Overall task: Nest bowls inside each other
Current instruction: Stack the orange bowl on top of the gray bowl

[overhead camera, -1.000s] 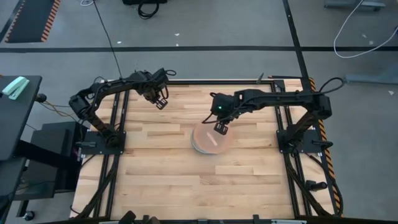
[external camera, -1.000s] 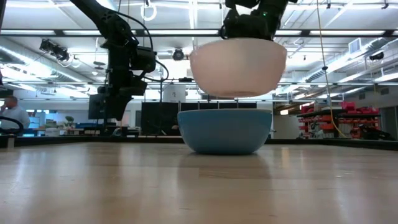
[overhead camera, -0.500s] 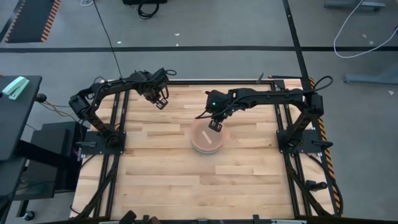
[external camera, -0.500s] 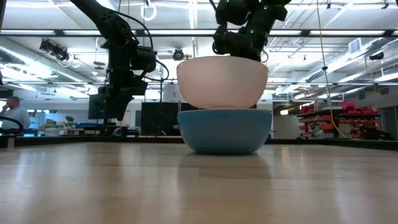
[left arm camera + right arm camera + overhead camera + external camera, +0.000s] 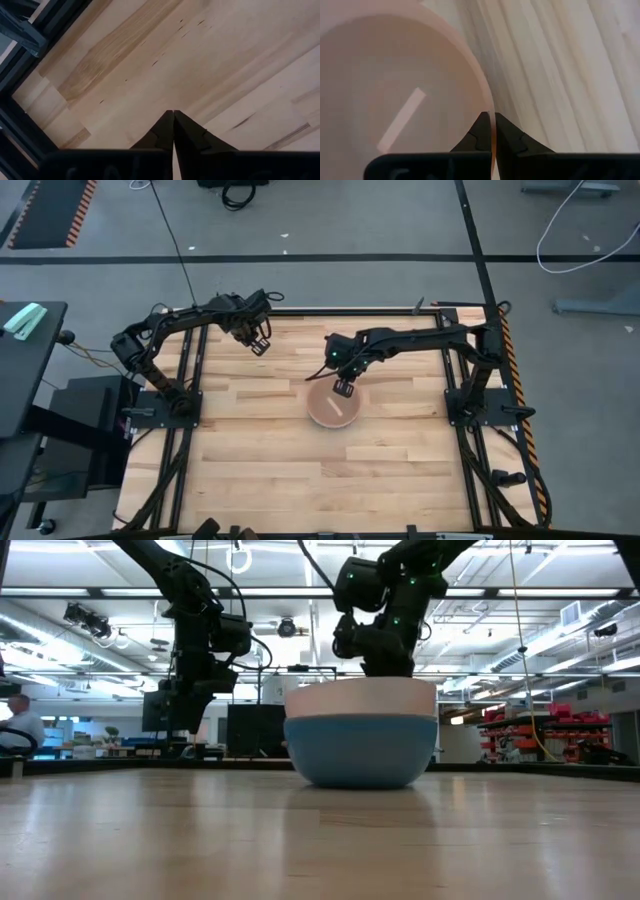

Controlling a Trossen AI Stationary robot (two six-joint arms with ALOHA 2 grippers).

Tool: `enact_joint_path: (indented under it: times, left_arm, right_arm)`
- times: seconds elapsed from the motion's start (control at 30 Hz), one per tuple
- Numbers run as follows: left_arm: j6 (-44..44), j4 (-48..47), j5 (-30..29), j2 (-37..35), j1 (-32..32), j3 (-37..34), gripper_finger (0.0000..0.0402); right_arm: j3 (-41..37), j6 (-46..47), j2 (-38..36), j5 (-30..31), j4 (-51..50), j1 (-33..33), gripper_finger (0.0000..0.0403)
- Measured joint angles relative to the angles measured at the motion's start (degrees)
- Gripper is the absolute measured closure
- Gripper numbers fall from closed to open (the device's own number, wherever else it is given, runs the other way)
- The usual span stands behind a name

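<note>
both claws closed, right claw [image 5: 344, 388] low

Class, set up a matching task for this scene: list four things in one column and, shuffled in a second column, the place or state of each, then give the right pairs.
Things
1. pink bowl
2. blue bowl
3. left pincer
4. right pincer

Places or states
A. shut on nothing, above bare wood near the table's far edge
B. stands directly on the table, holding another bowl
C. sits inside another bowl, only its rim showing in the low view
D. clamped on a bowl's rim

Pairs: 1-C, 2-B, 3-A, 4-D
</note>
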Motion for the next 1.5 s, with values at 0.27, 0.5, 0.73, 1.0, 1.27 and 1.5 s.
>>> enact_joint_path:
  times: [0.27,0.5,0.73,1.0,1.27,1.5]
  left_arm:
    - [0.0,0.01,0.0,0.0,0.0,0.0,0.0377]
    - [0.0,0.02,0.0,0.0,0.0,0.0,0.0388]
    - [0.0,0.0,0.01,0.0,0.0,0.0,0.0381]
    - [0.0,0.02,0.0,0.0,0.0,0.01,0.0374]
    - [0.0,0.0,0.02,0.0,0.0,0.01,0.0383]
    - [0.0,-0.02,0.02,0.0,0.0,0.02,0.0372]
  right_arm:
    - [0.03,-0.34,0.65,-0.23,0.92,0.02,0.0396]
    - [0.02,0.95,0.51,-0.1,1.84,0.05,0.0371]
    - [0.02,0.98,0.5,0.05,1.3,0.04,0.033]
    - [0.26,2.09,0.08,0.05,0.8,0.04,0.0292]
    - [0.26,2.29,-1.82,0.29,0.23,0.04,0.0284]
    - [0.26,2.77,-5.54,1.13,-0.82,-0.02,0.0284]
